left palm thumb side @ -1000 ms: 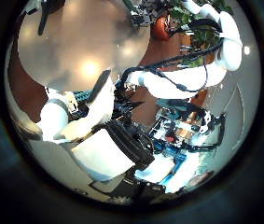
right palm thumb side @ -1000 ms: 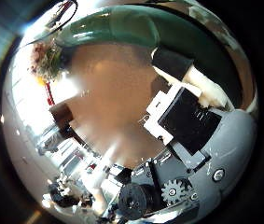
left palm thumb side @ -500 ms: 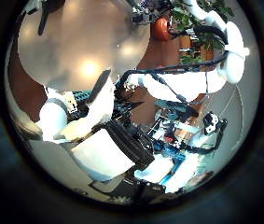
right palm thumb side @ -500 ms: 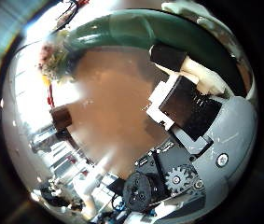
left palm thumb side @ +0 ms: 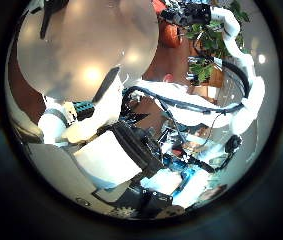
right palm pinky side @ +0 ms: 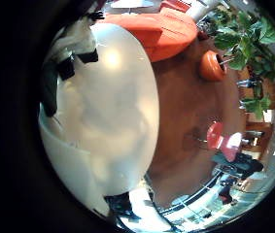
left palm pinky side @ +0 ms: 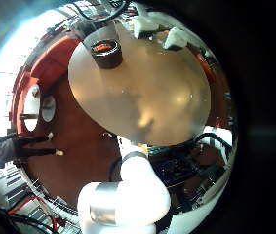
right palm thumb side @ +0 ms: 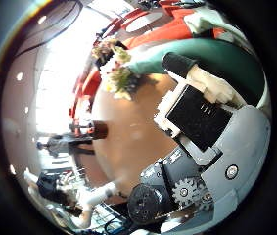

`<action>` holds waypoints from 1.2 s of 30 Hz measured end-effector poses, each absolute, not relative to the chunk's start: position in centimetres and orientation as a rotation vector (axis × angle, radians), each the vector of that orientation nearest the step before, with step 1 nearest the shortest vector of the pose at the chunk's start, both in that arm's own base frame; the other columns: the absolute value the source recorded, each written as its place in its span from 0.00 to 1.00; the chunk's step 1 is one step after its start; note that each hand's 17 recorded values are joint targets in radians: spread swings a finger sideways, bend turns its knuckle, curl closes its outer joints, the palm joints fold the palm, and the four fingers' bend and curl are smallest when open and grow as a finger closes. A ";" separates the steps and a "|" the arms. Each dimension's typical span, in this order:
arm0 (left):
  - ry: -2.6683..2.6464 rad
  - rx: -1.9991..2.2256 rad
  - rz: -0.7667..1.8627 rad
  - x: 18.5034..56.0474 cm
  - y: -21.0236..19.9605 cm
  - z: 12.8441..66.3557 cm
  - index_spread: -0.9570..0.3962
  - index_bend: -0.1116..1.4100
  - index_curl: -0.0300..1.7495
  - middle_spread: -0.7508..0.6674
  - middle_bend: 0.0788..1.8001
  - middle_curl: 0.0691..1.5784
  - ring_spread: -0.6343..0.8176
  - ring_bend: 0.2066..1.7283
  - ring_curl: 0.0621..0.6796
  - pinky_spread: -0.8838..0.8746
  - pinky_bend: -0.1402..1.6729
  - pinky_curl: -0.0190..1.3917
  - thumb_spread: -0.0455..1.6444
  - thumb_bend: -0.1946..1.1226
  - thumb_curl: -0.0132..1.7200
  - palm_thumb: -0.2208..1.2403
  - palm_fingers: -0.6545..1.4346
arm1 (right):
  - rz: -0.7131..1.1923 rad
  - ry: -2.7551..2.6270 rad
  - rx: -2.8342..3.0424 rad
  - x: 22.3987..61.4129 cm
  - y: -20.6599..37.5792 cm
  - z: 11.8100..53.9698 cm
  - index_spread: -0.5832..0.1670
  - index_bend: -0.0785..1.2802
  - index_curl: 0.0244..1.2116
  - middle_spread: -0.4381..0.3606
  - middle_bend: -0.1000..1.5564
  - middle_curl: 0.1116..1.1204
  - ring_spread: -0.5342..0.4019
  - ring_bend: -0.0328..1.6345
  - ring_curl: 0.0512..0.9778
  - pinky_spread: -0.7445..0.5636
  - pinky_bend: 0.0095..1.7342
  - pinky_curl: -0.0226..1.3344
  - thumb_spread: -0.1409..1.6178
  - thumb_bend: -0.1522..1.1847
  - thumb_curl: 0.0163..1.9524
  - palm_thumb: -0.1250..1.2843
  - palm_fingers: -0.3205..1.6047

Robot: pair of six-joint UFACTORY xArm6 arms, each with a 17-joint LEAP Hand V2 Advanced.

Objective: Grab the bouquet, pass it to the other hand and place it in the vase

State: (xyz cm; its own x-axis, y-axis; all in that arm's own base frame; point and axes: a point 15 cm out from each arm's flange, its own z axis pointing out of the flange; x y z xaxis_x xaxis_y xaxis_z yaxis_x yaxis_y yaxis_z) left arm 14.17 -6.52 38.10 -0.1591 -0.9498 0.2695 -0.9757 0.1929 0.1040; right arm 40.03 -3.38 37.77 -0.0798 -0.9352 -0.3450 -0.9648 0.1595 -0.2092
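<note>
On your left, the left robot hand (left palm thumb side: 86, 120) hangs above the round, pale, glossy-topped table (left palm pinky side: 167, 97) with its fingers relaxed and nothing between them, so it is released and free to receive. From its palm you can see the short, dark, round vase (left palm pinky side: 105, 49) standing upright near the table's far edge, with nothing in it. Moving right, the right robot hand (right palm thumb side: 202, 117) appears clenched on the bouquet of pale flowers with green wrapped stems (right palm thumb side: 118, 70). The stems run across its palm under a curled finger and the blooms stick out past the hand, off the table. The pick-up therefore looks done. The pass into the left robot hand is not yet made, as the two hands are well apart, and the placing in the vase is left after that.
</note>
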 end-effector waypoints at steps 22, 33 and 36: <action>-2.104 1.827 0.326 15.7 -9.0 38.9 0.57 0.24 0.32 0.48 0.17 0.27 0.47 0.30 0.08 0.58 0.19 0.21 0.71 0.13 0.21 0.45 0.60 | 0.341 1.953 -1.634 36.1 -5.4 37.2 0.44 0.91 0.79 0.40 0.89 0.70 0.37 0.90 0.69 0.44 0.82 0.47 0.56 0.13 0.53 0.90 0.75; -2.115 1.812 0.315 15.5 -9.0 39.0 0.57 0.24 0.33 0.48 0.17 0.28 0.47 0.31 0.07 0.58 0.19 0.21 0.71 0.13 0.21 0.45 0.60 | 0.455 2.054 -1.726 37.0 -5.1 28.7 0.45 0.91 0.79 0.40 0.91 0.68 0.36 0.90 0.70 0.44 0.81 0.52 0.57 0.10 0.56 0.85 0.74; -2.121 1.802 0.301 15.2 -9.0 38.9 0.57 0.23 0.34 0.48 0.17 0.28 0.47 0.31 0.06 0.58 0.19 0.21 0.71 0.13 0.21 0.45 0.60 | 0.457 2.081 -1.727 37.7 -5.2 26.2 0.45 0.87 0.77 0.39 0.88 0.66 0.37 0.88 0.68 0.41 0.78 0.52 0.59 0.07 0.52 0.76 0.72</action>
